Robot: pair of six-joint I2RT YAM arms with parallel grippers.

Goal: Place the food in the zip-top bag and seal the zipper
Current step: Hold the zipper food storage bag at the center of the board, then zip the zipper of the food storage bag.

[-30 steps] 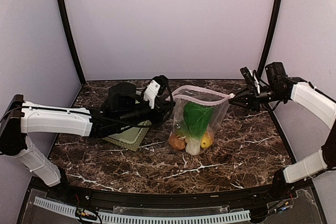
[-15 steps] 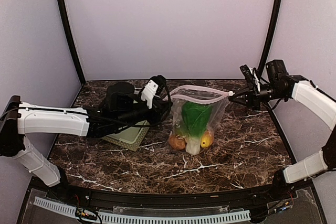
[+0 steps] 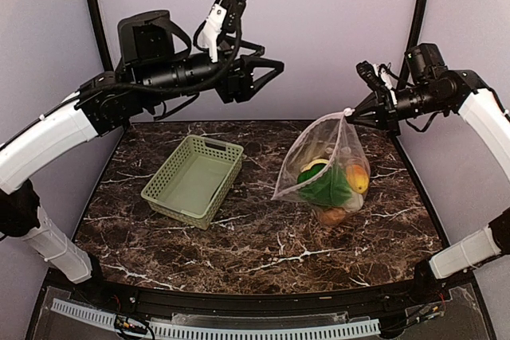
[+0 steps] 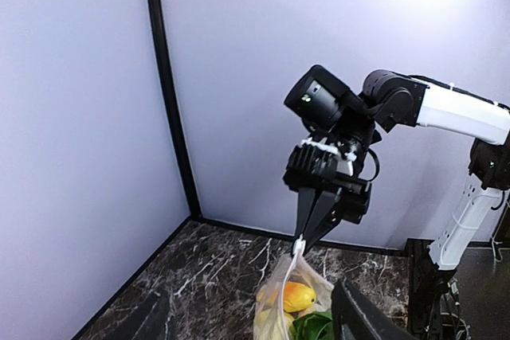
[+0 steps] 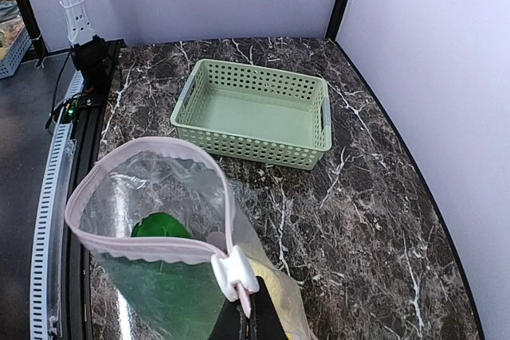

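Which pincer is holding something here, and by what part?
The right pincer holds the zip-top bag by the end of its zipper strip, just beyond the white slider; the left pincer is open and empty.

Soft, even light filled the scene, leaving only faint shadows on the marble table (image 3: 239, 236). A hotspot washed out the upper right of the left wrist view; the zip-top bag (image 5: 151, 276) showed mild sheen.

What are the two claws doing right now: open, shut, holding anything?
Left gripper: open, holding nothing.
Right gripper: shut on the clear dotted plastic zip-top bag, at the end of its pinkish zipper strip.
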